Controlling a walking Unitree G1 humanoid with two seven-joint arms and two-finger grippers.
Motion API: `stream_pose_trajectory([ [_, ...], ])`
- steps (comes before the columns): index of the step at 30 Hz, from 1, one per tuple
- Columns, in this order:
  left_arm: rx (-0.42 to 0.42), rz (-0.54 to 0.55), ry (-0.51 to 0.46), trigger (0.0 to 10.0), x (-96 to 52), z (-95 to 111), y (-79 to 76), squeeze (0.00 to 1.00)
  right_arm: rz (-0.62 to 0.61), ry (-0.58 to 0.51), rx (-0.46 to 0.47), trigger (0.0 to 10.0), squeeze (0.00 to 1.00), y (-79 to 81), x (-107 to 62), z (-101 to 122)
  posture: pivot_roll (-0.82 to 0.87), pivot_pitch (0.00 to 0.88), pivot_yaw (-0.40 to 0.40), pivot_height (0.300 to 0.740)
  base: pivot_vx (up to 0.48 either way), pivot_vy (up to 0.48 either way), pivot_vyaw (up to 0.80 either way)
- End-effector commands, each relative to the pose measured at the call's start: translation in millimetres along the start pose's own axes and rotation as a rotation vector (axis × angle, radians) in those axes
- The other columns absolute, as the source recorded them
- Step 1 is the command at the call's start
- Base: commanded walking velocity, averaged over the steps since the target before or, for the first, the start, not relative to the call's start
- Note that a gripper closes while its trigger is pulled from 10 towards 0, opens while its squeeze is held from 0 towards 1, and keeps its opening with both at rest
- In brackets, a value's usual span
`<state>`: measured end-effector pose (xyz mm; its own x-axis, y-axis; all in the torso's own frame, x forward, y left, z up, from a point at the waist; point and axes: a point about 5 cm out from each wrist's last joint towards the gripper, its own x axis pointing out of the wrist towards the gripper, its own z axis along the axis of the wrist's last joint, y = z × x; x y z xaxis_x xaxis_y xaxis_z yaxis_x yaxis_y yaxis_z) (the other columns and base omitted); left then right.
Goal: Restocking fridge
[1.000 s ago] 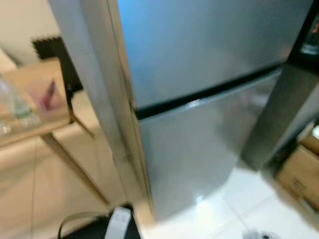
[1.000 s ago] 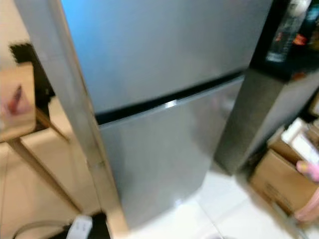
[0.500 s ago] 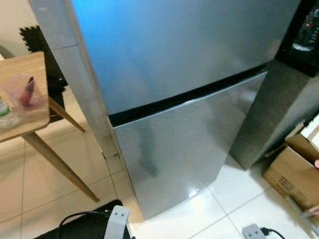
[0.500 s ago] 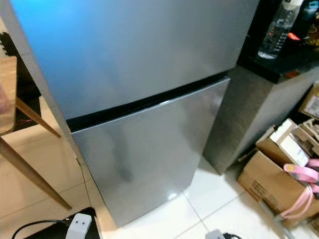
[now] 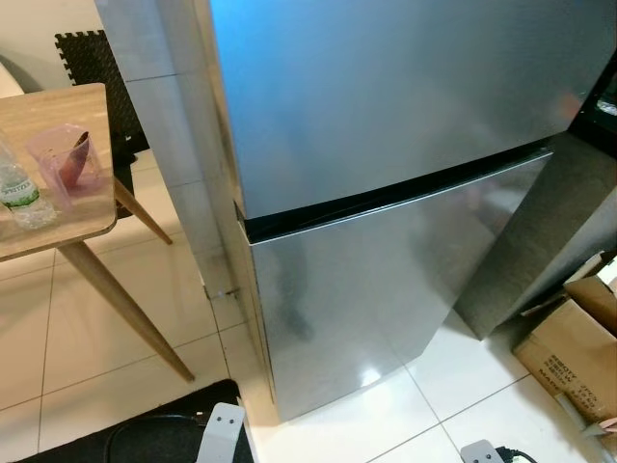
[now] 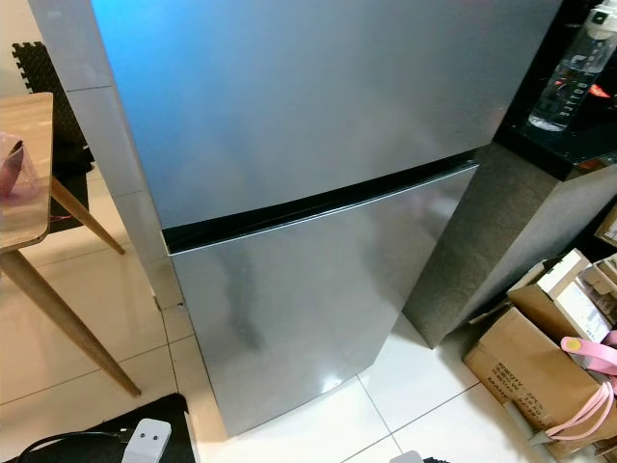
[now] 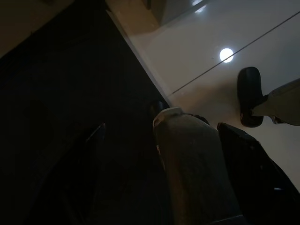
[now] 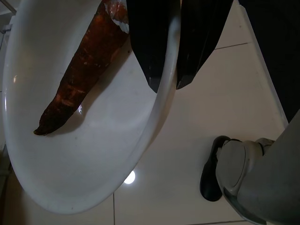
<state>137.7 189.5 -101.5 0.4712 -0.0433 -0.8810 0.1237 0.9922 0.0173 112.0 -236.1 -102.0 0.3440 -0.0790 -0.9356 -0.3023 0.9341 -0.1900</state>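
A white plate (image 8: pixel 84 154) bearing a sweet potato (image 8: pixel 82 70) is held low at the robot's side, its rim clamped by the right gripper (image 8: pixel 164 82). The closed fridge (image 5: pixel 386 193) stands directly ahead. The left gripper (image 7: pixel 159 154), fingers apart and empty, is judged freer for the door.
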Motion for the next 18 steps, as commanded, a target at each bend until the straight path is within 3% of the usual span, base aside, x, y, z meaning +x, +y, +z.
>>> stream_pose_trajectory([
  [1, -0.011, 0.011, 0.024, 10.0, -0.9, -6.1, 0.6, 0.00, -0.003, 0.006, -0.001, 10.0, 0.00, -1.3, -0.5, -2.4, -0.04, 0.020, -0.043, 0.740, 0.000, 0.000, 0.00],
  [18, -0.049, 0.059, 0.016, 10.0, -2.2, -6.1, 9.5, 0.00, -0.003, 0.009, -0.010, 10.0, 0.00, -2.9, -0.8, -3.1, -0.04, 0.015, -0.046, 0.740, 0.000, 0.000, 0.00],
])
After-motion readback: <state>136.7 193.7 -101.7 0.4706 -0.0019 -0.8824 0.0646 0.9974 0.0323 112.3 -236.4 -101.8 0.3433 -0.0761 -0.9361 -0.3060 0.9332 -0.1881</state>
